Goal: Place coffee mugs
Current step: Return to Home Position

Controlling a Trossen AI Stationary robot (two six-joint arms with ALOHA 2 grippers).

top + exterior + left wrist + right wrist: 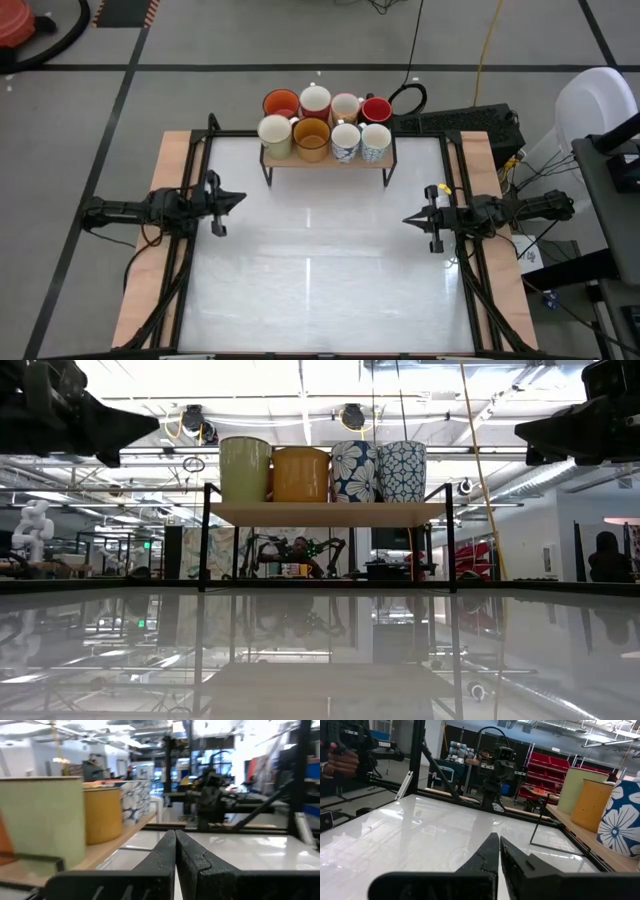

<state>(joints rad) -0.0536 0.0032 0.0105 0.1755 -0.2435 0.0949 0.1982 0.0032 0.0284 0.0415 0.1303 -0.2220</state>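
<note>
blocking four rear mugs (315, 99) (low view), front mugs (300, 473) line the shelf (325, 513).

Wooden shelf (325, 514) stands on white table (310, 270). On shelf, front row: cream mug (275, 133), amber mug (312, 138), two blue-patterned mugs (345, 141). Back row: orange mug (281, 102), two white mugs (315, 99), red mug (376, 108). All upright.

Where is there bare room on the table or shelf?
Free: the white tabletop in front of the shelf, between the left gripper and right gripper. Crowded: the shelf, where eight mugs stand in two packed rows.
</note>
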